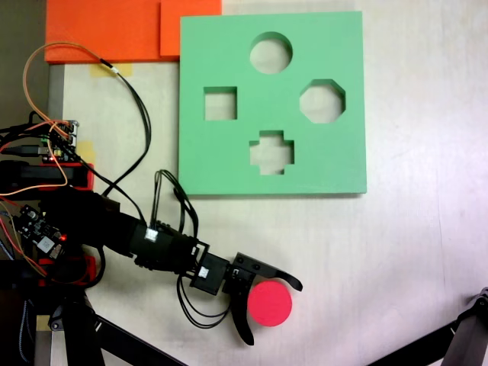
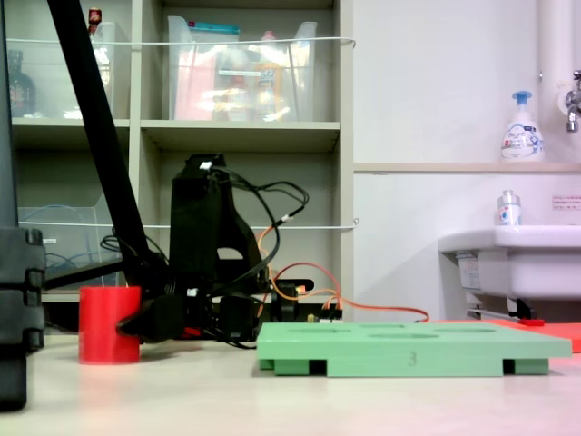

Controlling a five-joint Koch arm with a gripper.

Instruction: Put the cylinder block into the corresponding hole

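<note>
So you've got the claw (image 1: 273, 313) spread wide around the cylinder block (image 1: 271, 303), one finger curling over the far side and the other hooking below it in the top-down fixed view. Nothing's pinched yet as far as I can tell: the block sits between the fingers with the jaws apart, and in the low side-on fixed view the cylinder block (image 2: 109, 324) is standing flat and upright on the table (image 1: 412, 252), not lifted. That wide spread makes sense, the block is about as fat as the cutouts, so you need the room to get round it.

The corresponding hole (image 1: 271, 52), the round one, is on the far edge of the green foam board (image 1: 221, 152), well apart from the block. The octagonal cutout (image 1: 322, 101), the square cutout (image 1: 219, 104) and the cross-shaped cutout (image 1: 271, 152) all sit closer to you, so you'll be carrying over them.

My guess at the next bit: close on the block, lift it clear of the board's top face (the board stands raised off the table on little feet in the side view), and keep it upright so the flat bottom drops straight in. If it tilts in the grip it'll likely catch on the rim.
</note>
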